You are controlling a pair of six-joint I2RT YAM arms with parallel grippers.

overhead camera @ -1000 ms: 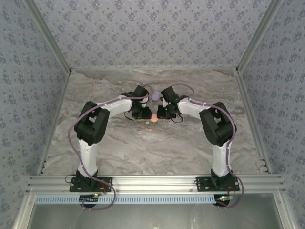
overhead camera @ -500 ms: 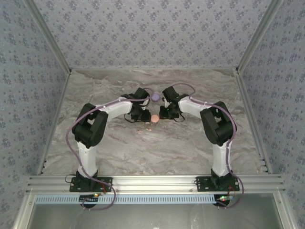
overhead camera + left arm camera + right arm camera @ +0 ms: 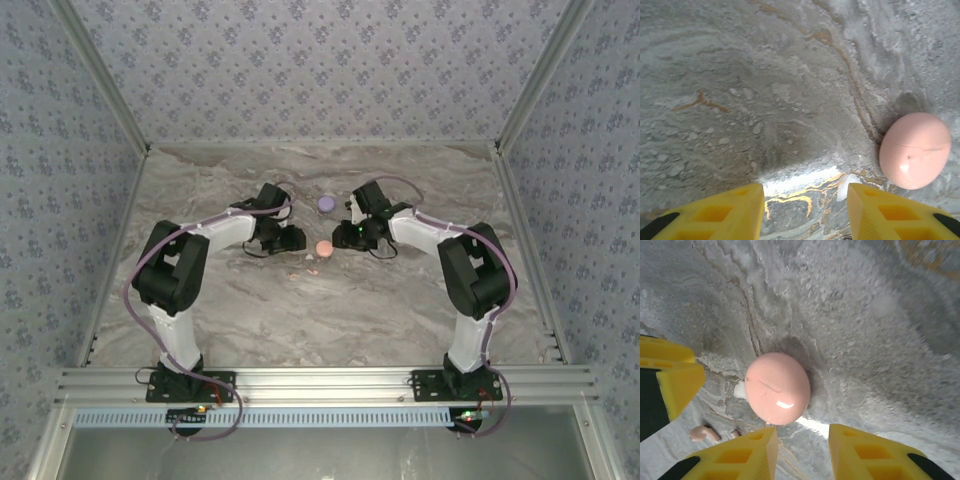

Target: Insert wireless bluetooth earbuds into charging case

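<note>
Since a second ago the left fingers (image 3: 715, 212) and the right fingers (image 3: 875, 450) have been drawn back from the pink case (image 3: 778, 388) and parted, and nothing is held between either pair. The case is left lying on the worktop (image 3: 880, 315) between the two arms, apparently shut. A pale pink earbud (image 3: 702, 432) is seen loose just beside it, so insertion is judged not yet begun, with the lid to be opened first.

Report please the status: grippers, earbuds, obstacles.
Left gripper and right gripper open, empty. Tiny pale pink earbud lies loose beside salmon-pink round case. Case shut; nothing else in way.
</note>
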